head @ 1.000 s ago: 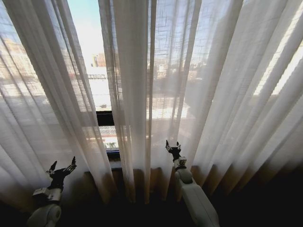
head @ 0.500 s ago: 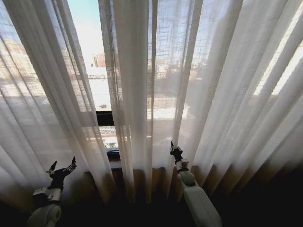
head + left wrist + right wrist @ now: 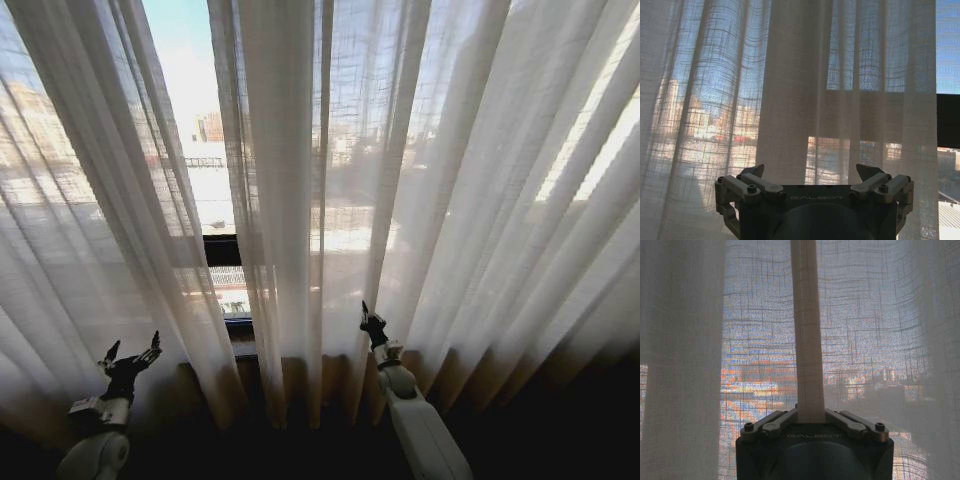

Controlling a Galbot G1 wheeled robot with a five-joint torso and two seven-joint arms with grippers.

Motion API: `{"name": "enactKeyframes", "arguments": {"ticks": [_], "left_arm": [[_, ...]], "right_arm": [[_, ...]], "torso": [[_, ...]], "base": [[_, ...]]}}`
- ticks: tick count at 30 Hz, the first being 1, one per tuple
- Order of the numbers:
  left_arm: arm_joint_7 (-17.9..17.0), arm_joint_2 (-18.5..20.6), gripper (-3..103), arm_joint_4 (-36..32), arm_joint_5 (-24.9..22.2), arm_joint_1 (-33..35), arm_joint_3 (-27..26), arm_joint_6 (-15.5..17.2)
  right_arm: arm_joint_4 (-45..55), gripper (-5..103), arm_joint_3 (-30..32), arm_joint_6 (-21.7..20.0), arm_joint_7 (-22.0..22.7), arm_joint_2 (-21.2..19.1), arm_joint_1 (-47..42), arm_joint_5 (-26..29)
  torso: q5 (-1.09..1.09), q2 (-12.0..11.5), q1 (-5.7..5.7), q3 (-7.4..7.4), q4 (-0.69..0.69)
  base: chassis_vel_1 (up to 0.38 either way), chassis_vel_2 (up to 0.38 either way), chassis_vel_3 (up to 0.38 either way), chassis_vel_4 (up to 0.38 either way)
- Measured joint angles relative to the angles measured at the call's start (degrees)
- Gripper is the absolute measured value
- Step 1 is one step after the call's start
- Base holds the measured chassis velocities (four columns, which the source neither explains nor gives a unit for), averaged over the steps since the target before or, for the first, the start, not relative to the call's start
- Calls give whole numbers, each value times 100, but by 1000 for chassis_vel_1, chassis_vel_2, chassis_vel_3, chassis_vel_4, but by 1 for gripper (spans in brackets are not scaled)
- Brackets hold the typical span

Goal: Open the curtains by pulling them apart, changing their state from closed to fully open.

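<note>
Right gripper (image 3: 367, 318) now pinched on curtain fold, two curtains (image 3: 300, 200), left gripper (image 3: 131, 355) spread

The left gripper (image 3: 810, 175) sits at the bottom centre of the frame, its dark body marked GALBOT. Its two fingers (image 3: 756, 176) are spread wide apart, one at lower left and one at lower right, with nothing between them. Beyond the tips hangs a sheer curtain (image 3: 790, 90), covering nearly the whole frame in vertical pleats; the gripper is not touching it. One denser fold runs down the middle. Sunlit buildings (image 3: 705, 120) show blurred through the cloth at left. At the right edge the cloth ends: blue sky (image 3: 947, 45) at upper right, a black window bar (image 3: 948, 120) below it, and more buildings at the lower right.
</note>
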Motion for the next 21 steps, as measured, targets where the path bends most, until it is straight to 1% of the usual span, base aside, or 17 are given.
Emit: {"name": "enactKeyframes", "arguments": {"ticks": [6,11,16,21], "left_arm": [[0,0,100,0,0,0,0,0],[0,0,100,0,0,0,0,0],[0,0,100,0,0,0,0,0],[0,0,100,0,0,0,0,-1]], "right_arm": [[14,0,30,-23,-26,-39,-11,11],[12,0,63,-22,-50,-65,-12,51],[38,0,105,-20,-57,-133,-28,132],[54,0,157,-16,-82,-212,-52,190]], "torso": [[0,0,1,0,0],[0,0,0,0,1],[0,0,0,0,-1],[0,0,0,0,0]], "base": [[-9,-8,8,8],[-108,-106,127,101],[-197,-201,202,153],[-265,-248,267,248]]}}
